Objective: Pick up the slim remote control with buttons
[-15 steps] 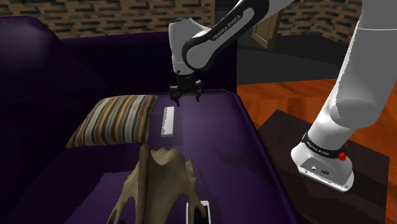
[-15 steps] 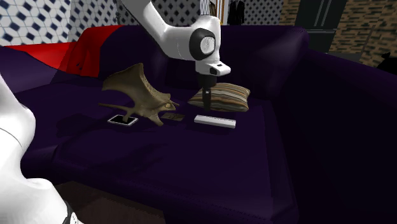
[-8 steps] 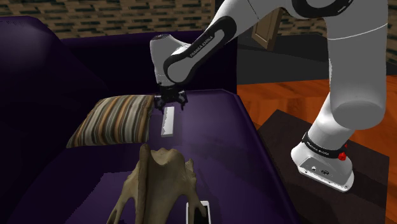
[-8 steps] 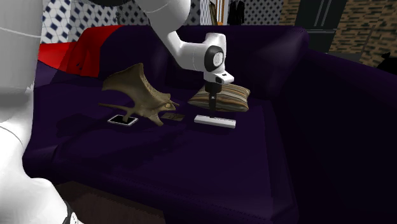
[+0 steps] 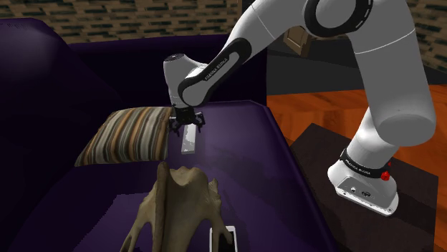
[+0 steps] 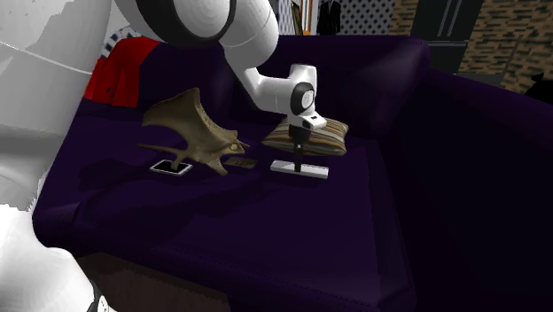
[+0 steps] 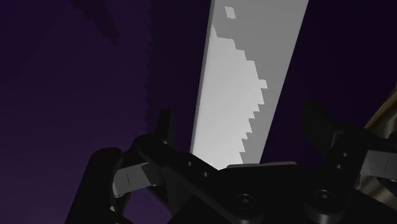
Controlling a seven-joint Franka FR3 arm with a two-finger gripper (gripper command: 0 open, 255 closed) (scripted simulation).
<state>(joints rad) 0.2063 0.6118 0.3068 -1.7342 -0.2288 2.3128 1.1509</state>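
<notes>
The slim white remote point(image 5: 189, 142) lies flat on the dark purple sofa seat point(image 5: 243, 165), just beside a striped cushion. My black gripper point(image 5: 186, 126) points straight down over the remote's far end and stands open. In the second exterior view the gripper point(image 6: 299, 160) hangs right above the remote point(image 6: 310, 170), very near its top. From the wrist, the remote point(image 7: 248, 76) runs as a long pale bar between the two fingers point(image 7: 164, 130), which stand apart on either side without touching it.
A striped cushion point(image 5: 129, 134) lies against the sofa back beside the remote. A tan bone-like sculpture point(image 5: 179, 204) stands nearer the seat's front, with a phone point(image 5: 223, 240) at its foot. A red blanket point(image 6: 120, 71) drapes the sofa's far arm. Wooden floor point(image 5: 322, 107) lies beyond the sofa.
The gripper has come down and shifted toward the shoulder view's left, from above the seat's back edge to just over the remote. Its fingers stayed open.
</notes>
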